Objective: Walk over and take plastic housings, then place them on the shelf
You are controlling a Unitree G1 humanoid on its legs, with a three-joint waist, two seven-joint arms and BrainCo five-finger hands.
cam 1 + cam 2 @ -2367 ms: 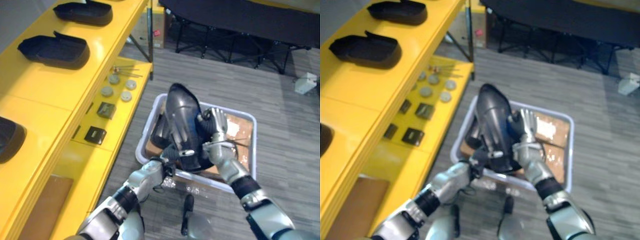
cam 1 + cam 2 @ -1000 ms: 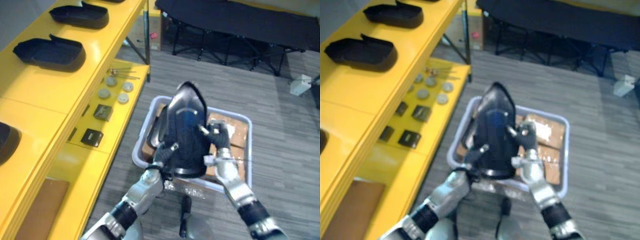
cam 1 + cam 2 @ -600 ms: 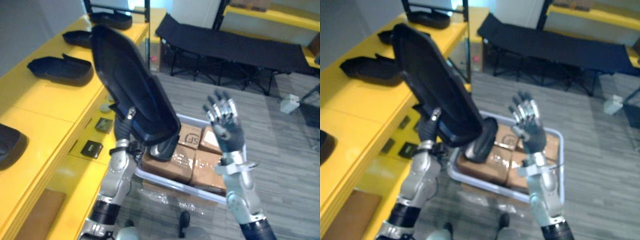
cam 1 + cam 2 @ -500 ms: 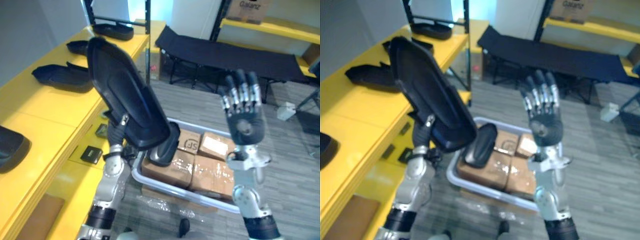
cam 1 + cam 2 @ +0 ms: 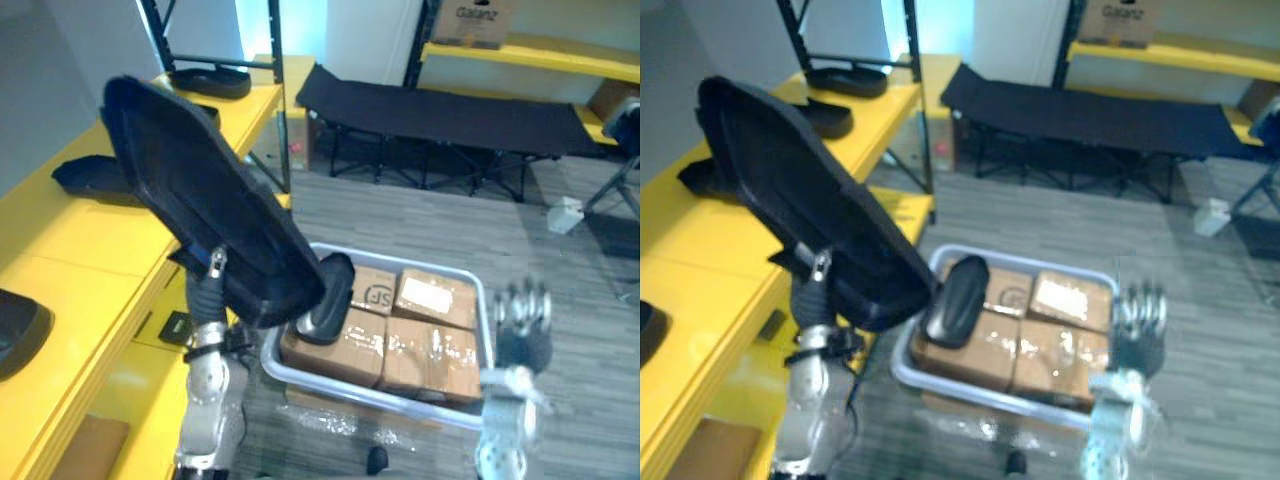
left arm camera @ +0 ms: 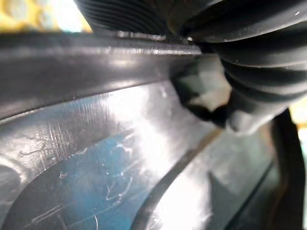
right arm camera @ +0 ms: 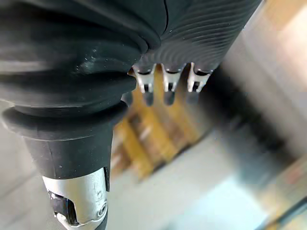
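The plastic housing (image 5: pixel 200 200) stood tilted above the left hand (image 5: pixel 207 290), its lower edge pinched by curled fingers (image 5: pixel 217 262). Just beyond them a smaller housing (image 5: pixel 325 298) lay on cardboard boxes (image 5: pixel 430 340) in the grey bin (image 5: pixel 372 389). The right hand (image 5: pixel 520 340) had its fingers straight, upright and slightly spread.

1. Gripped in left hand (image 5: pixel 205 292): large plastic housing (image 5: pixel 200 215), dark, smooth, semi-glossy; fine scratches and a bluish sheen up close.
2. Beside left hand, on its outer side: yellow shelf (image 5: pixel 90 235), smooth, glossy paint.
3. Between both hands: cardboard boxes (image 5: pixel 430 345), brown, matt, with shiny clear tape; pale smooth plastic bin (image 5: pixel 370 389) around them.
4. Right hand (image 5: pixel 522 325): silver metal fingers, dark ribbed matt cover.
5. Beneath right hand: grey floor (image 5: pixel 580 290), matt, wood-grain planks.
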